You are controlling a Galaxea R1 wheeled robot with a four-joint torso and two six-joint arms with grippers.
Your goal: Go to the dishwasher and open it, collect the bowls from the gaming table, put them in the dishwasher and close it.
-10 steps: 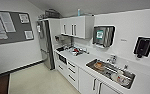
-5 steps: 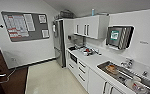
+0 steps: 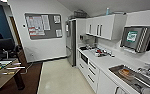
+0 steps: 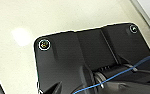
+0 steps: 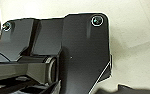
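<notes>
Plainly, neither gripper's opening can be told; both wrist views look down on pale floor (image 4: 66,17).

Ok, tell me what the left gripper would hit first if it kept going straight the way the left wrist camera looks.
Most likely the pale floor: it lies beyond the robot's dark plate in the left wrist view, with nothing in between. How far off it is cannot be judged.
</notes>
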